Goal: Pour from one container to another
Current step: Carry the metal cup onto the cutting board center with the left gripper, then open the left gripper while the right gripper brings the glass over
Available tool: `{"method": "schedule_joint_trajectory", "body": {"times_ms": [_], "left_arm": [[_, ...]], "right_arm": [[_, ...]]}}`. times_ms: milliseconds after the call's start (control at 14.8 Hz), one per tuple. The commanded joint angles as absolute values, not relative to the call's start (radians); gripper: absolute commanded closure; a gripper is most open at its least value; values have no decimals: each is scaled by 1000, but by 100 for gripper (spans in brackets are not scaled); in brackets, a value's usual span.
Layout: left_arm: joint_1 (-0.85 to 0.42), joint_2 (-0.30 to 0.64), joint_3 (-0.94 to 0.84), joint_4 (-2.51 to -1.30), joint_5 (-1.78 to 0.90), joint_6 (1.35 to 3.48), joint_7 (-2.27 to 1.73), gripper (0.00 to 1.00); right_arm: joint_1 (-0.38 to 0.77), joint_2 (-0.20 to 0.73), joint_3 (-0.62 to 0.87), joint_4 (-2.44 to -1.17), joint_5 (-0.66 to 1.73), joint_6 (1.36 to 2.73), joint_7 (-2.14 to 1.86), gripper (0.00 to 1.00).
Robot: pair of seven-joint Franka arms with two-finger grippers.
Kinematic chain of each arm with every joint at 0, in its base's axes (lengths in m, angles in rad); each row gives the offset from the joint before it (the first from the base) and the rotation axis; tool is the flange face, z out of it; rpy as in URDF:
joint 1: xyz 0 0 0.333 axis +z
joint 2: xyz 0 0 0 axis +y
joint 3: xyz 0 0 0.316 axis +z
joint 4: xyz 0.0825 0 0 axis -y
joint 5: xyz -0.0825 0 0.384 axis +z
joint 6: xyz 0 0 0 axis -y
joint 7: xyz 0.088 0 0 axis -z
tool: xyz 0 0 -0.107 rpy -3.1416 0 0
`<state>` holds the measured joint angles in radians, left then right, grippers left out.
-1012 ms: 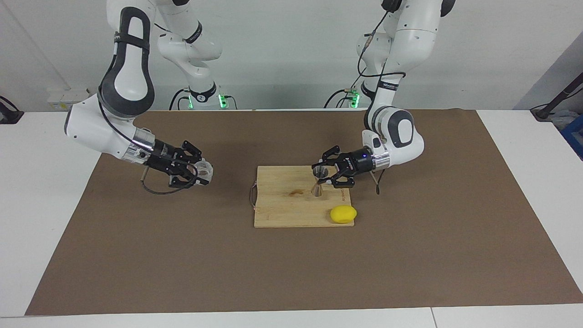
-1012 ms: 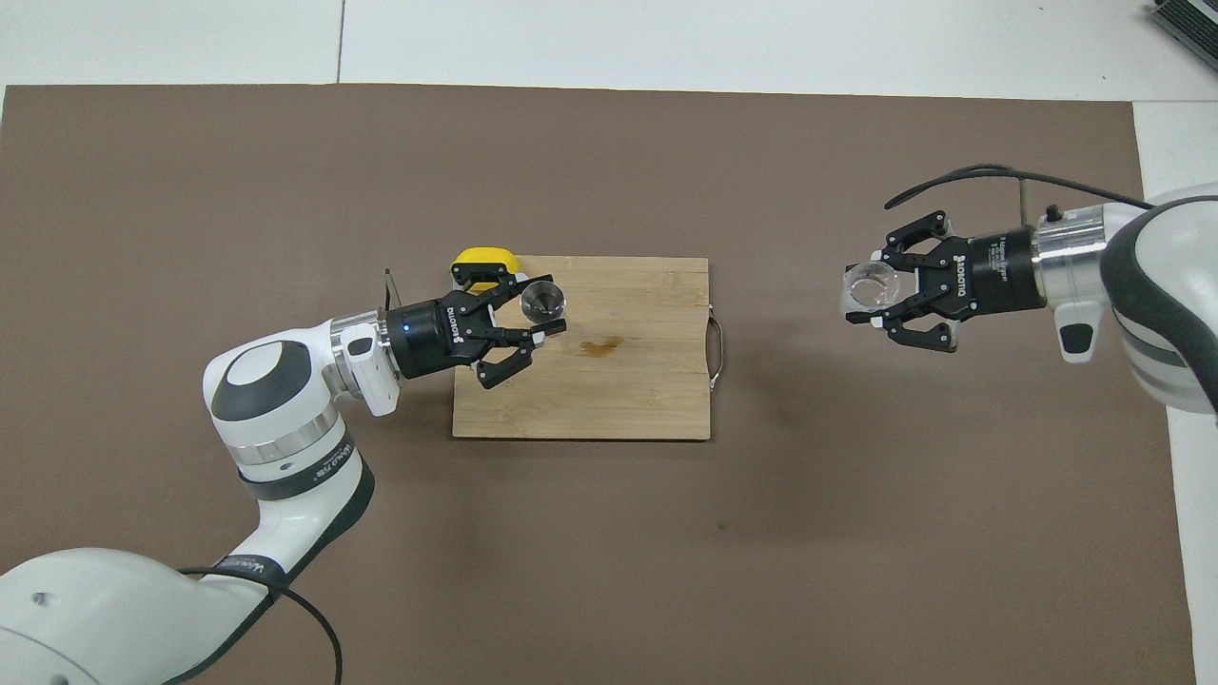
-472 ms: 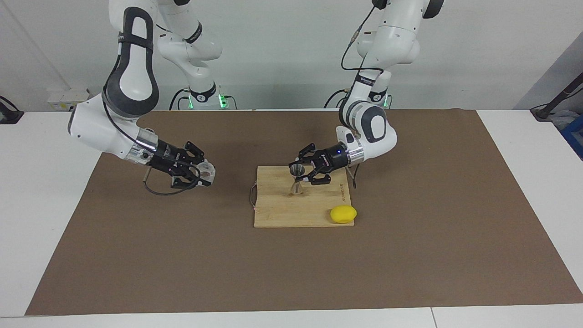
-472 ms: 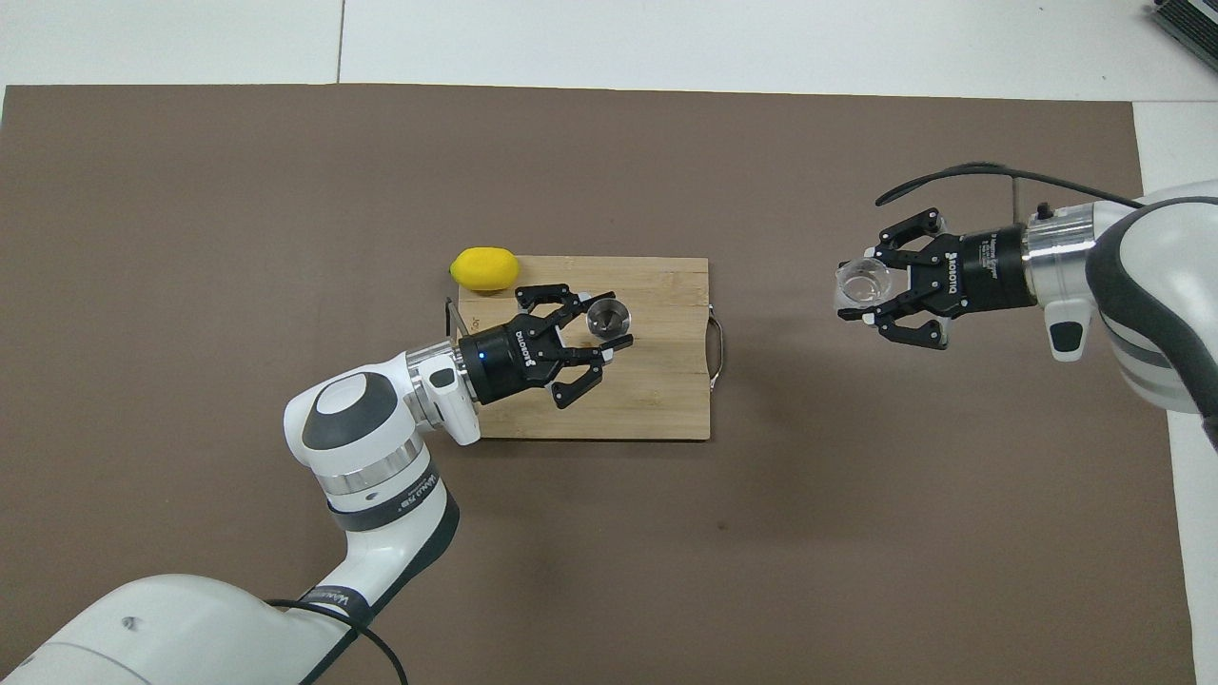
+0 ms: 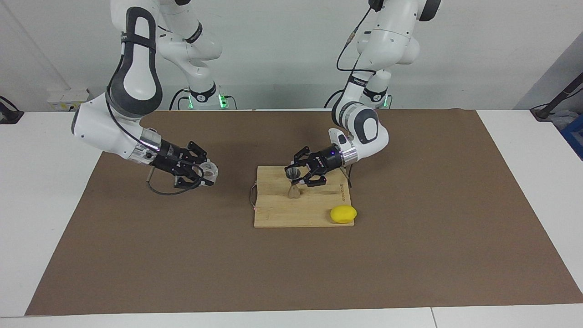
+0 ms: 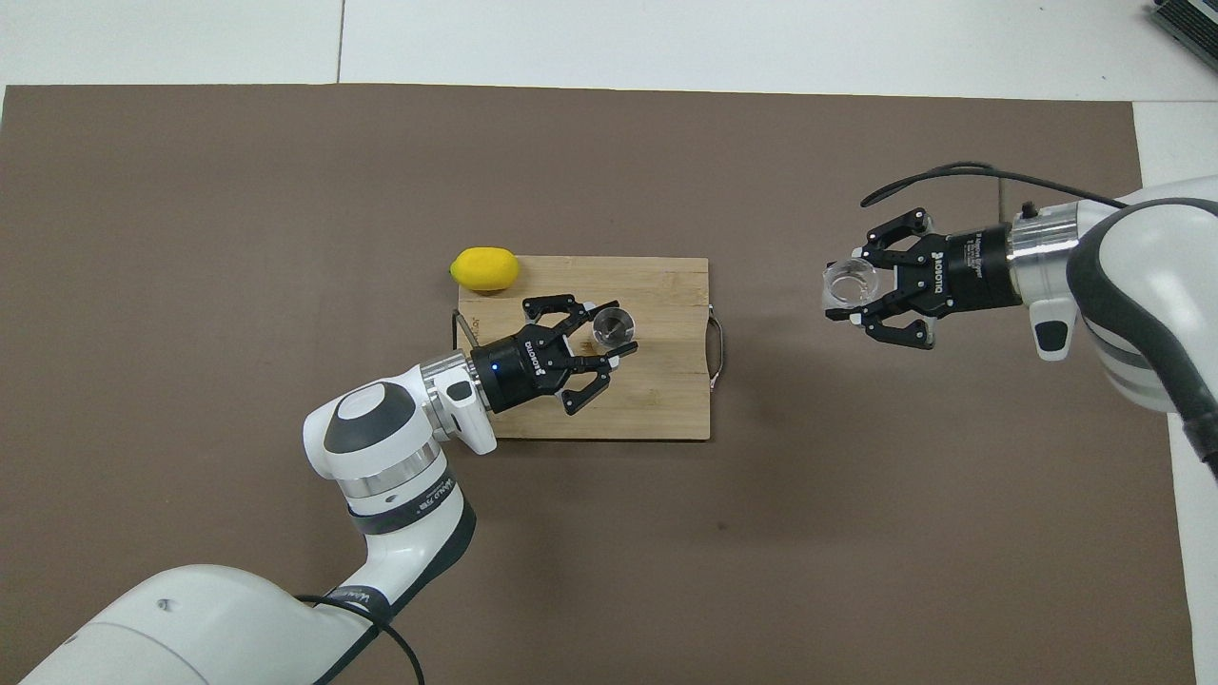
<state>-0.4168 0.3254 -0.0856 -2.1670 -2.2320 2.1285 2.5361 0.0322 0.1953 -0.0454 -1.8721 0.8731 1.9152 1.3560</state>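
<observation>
A silvery hourglass-shaped metal jigger [image 5: 294, 184] [image 6: 612, 325] stands upright over the middle of the wooden cutting board [image 5: 282, 215] [image 6: 666, 404], open cone up. My left gripper [image 5: 298, 179] [image 6: 609, 331] is shut on it at the waist, reaching in level from the left arm's end. I cannot tell whether the jigger's foot touches the board. A short clear glass cup [image 5: 209, 170] [image 6: 850, 282] hangs upright over the brown mat, off the board toward the right arm's end. My right gripper [image 5: 206, 175] [image 6: 859, 295] is shut on it.
A yellow lemon [image 5: 343, 214] [image 6: 485, 269] lies at the board's corner farthest from the robots, toward the left arm's end. A metal loop handle [image 5: 252, 196] [image 6: 719, 347] sticks out of the board's edge facing the glass cup. The brown mat [image 5: 291, 269] covers the table.
My left gripper has carried the jigger across the board from near the lemon toward the right arm's end. My right gripper, holding the glass cup, has drifted slightly closer to the board.
</observation>
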Motion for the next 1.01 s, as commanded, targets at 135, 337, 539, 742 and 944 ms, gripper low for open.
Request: {"method": "schedule_joint_trajectory", "body": {"times_ms": [135, 337, 539, 742, 944], "left_arm": [[-431, 331, -74, -2166, -2261, 2126, 2577, 54], [-431, 330, -72, -2169, -2261, 2126, 2577, 40], [-428, 328, -71, -2177, -2261, 2126, 2577, 0], [-419, 325, -71, -2181, -2258, 2118, 2577, 0], [-416, 319, -71, -2198, -2258, 2089, 2577, 0]], "right_arm": [[78, 187, -43, -1870, 845, 1945, 1410, 100], [112, 192, -43, -1844, 842, 1948, 1472, 100], [156, 196, -43, -1829, 752, 1948, 1503, 100], [190, 196, -43, -1825, 723, 1948, 1532, 100], [216, 196, -43, -1821, 712, 1950, 1546, 100]]}}
